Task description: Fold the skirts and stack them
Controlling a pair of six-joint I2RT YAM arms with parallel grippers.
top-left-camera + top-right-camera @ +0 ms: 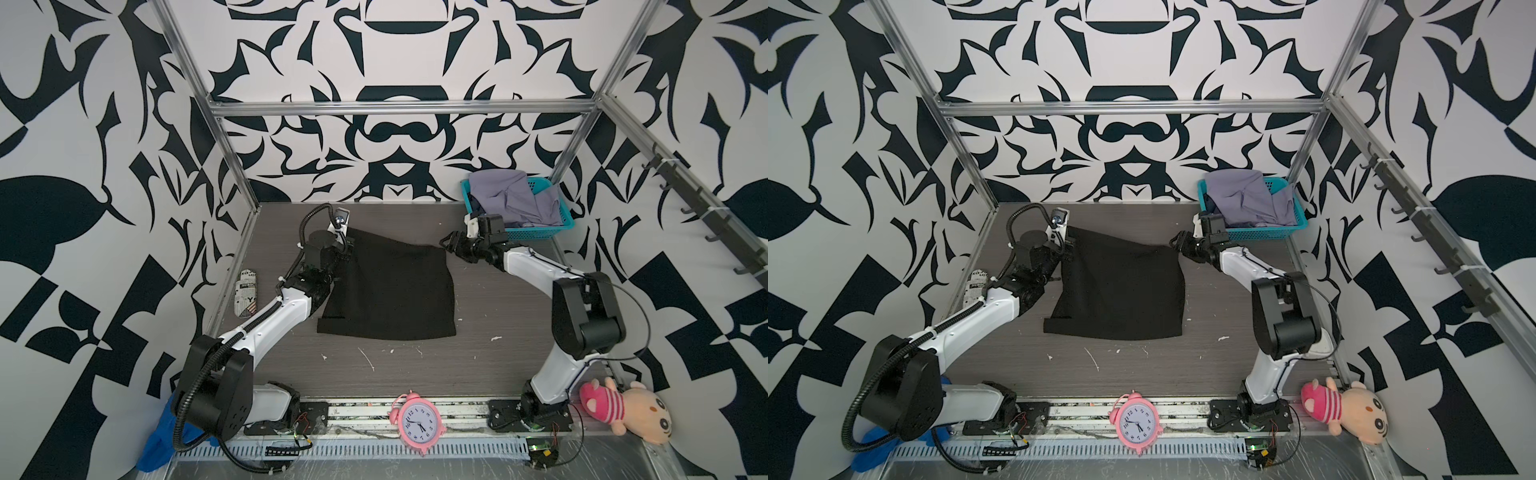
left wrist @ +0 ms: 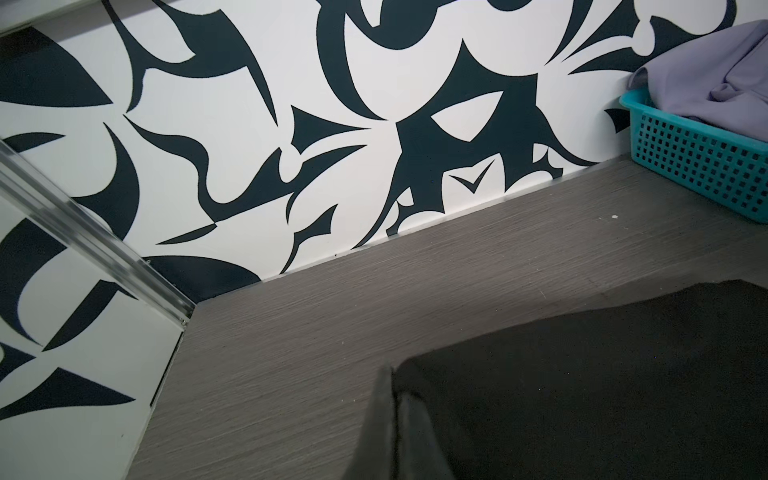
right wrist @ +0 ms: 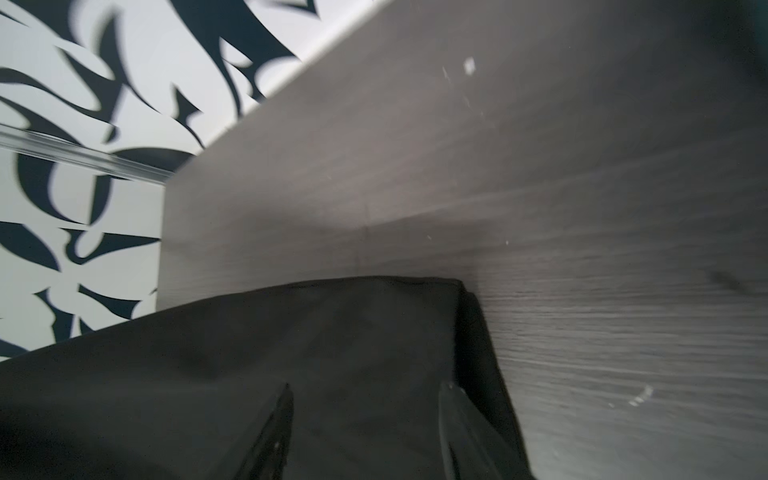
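In both top views the black skirt (image 1: 390, 291) (image 1: 1121, 291) lies spread mid-worktop (image 1: 415, 365). My left end effector (image 1: 348, 243) is at its far left corner. My right end effector (image 1: 448, 243) hangs just beside the far right corner, jaws apart. The lavender skirt (image 1: 511, 195) sits in the blue basket (image 1: 540, 232), far right.

Left wrist view: my fingers (image 2: 382, 415) are pinched together on the black skirt's raised edge.

Right wrist view: my fingers (image 3: 278, 415) stand apart over the skirt's corner, gripping nothing.
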